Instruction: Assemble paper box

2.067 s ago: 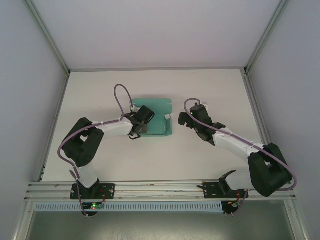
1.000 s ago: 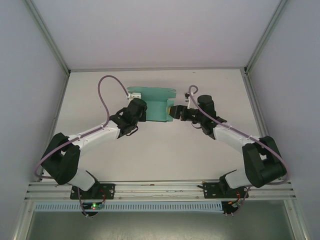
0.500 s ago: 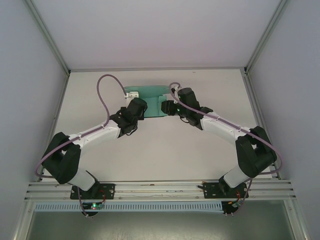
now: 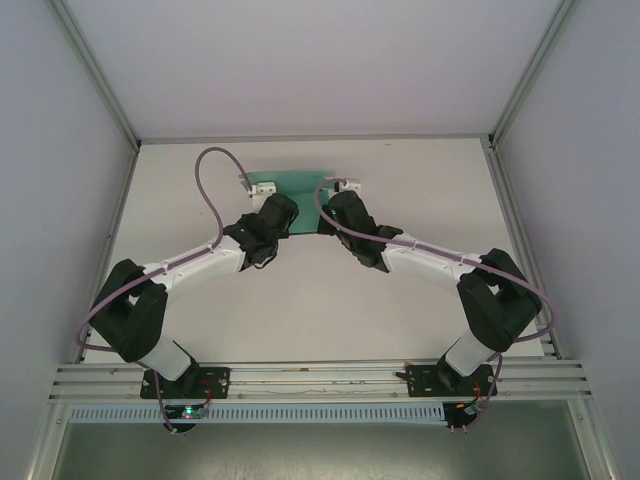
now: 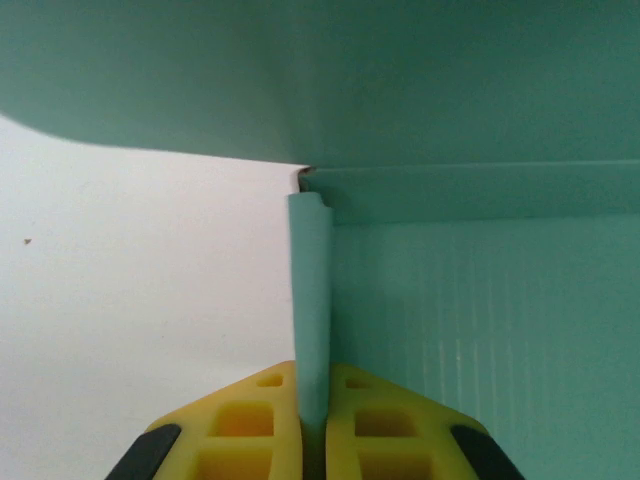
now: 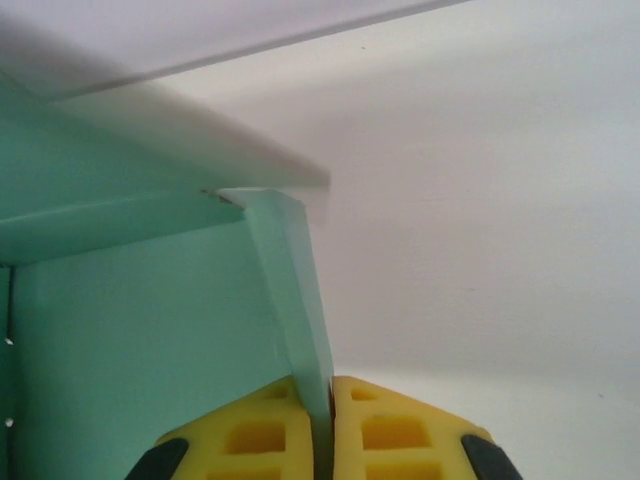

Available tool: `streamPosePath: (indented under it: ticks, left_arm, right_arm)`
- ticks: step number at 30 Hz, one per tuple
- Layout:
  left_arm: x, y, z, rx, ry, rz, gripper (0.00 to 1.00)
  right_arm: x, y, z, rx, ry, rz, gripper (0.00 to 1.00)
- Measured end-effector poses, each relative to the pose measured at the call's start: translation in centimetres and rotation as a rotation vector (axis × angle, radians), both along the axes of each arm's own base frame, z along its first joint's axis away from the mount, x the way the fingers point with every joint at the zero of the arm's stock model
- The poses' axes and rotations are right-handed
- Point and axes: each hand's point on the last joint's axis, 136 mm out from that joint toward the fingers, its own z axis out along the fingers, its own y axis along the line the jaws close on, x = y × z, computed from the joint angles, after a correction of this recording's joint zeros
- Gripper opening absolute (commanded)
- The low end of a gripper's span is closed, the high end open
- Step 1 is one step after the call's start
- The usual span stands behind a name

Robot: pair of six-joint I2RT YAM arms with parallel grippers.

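Top external view: paper box, teal-green card, is held up off the white table in the upper middle of the frame, close to the far edge. Both arms reach in toward it from the lower corners. Left gripper meets the box's left end, right gripper its right end. The two wrists cover much of the card between them, so the box's shape is hard to read from above; it looks partly folded, with a flat panel lying toward the top of the frame.

Left wrist view: left gripper closed on a thin upright flap, the left end flap, pinched edge-on between the yellow pads. Flap rises up the centre of the frame to a notched corner. Right of it, the box floor, ribbed and flat. A back wall crosses above it, and a broad teal panel fills the top. Bare table to the left.

Right wrist view: right gripper closed the same way on the right end flap, which leans slightly left as it rises. Teal interior at lower left, table at right. Upper panel edge is blurred.
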Motion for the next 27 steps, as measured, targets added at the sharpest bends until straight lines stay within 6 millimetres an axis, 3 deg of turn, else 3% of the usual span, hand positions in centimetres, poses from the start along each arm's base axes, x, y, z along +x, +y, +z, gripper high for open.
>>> streamPosePath:
  ticks: [3,7,11,14,19,23,27]
  left_arm:
    - [0.2,-0.7,1.0,-0.013,-0.006,-0.015,0.0]
    - [-0.1,-0.8,0.6,-0.006,0.016,-0.025,0.0]
    - [-0.3,-0.8,0.3,-0.006,0.029,-0.03,0.0]
    - [-0.2,-1.2,0.5,-0.016,0.028,-0.038,0.0]
    - [0.1,-1.7,-0.4,0.0,0.049,-0.042,0.0]
    - [0.0,-2.0,-0.9,0.011,0.07,-0.049,0.0]
    - [0.5,-2.1,-0.4,0.021,0.062,-0.039,0.0]
  right_arm:
    - [0.2,-0.3,-1.8,-0.113,-0.014,-0.058,0.16]
    - [0.7,-0.2,-2.8,-0.213,-0.021,-0.093,0.16]
    - [0.9,-0.2,-3.4,-0.192,0.014,-0.061,0.27]
    - [1.3,-0.5,-4.3,-0.136,0.074,-0.016,0.3]
    - [1.0,-0.4,-5.0,-0.112,0.125,0.031,0.08]
    - [1.0,-0.7,-5.2,-0.154,0.155,0.017,0.0]
    - [1.6,-0.9,-4.6,-0.254,0.152,-0.035,0.0]
